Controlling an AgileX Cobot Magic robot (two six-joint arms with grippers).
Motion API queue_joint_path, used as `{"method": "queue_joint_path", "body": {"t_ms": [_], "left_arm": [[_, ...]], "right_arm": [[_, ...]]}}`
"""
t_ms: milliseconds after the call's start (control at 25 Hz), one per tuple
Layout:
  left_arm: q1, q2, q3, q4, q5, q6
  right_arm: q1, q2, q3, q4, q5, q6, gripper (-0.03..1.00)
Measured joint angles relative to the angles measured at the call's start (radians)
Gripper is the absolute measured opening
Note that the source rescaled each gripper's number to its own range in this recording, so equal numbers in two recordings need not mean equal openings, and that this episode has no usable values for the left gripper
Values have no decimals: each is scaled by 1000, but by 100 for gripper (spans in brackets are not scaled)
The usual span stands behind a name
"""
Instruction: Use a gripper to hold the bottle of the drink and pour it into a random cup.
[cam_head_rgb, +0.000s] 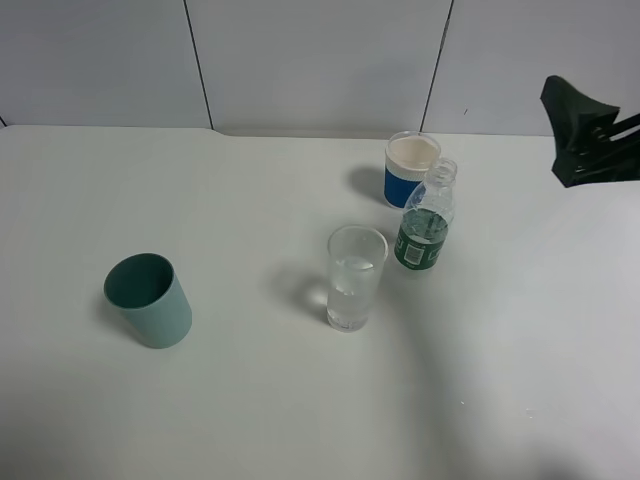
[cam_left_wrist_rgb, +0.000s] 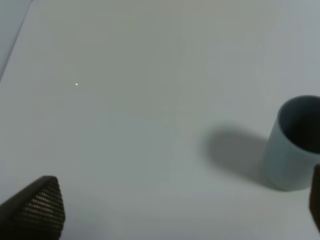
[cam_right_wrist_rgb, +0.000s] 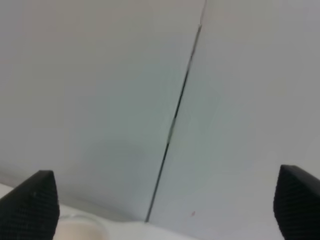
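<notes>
The bottle of the drink (cam_head_rgb: 425, 217), clear with a green label, stands upright on the white table right of centre. The cup (cam_head_rgb: 355, 278), a tall clear glass, stands just to its front left and seems to hold some clear liquid. My right gripper (cam_head_rgb: 585, 130) hangs raised at the far right edge, well apart from the bottle. In the right wrist view this gripper (cam_right_wrist_rgb: 162, 205) is open, faces the wall and has nothing between its fingers. My left gripper (cam_left_wrist_rgb: 175, 210) is open over bare table near the teal cup (cam_left_wrist_rgb: 292, 145). It does not show in the exterior high view.
A teal-green cup (cam_head_rgb: 150, 299) stands at the left of the table. A white cup with a blue band (cam_head_rgb: 410, 168) stands right behind the bottle. Grey wall panels close off the table's far edge.
</notes>
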Motion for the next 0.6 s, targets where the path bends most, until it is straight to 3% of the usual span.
{"method": "queue_joint_path", "body": {"t_ms": [320,600], "left_arm": [[0,0,0,0,0,0],[0,0,0,0,0,0]], "right_arm": [[0,-286,-105,15,241,-37,100],[0,-355,-295,-83,535,-34,100]]}}
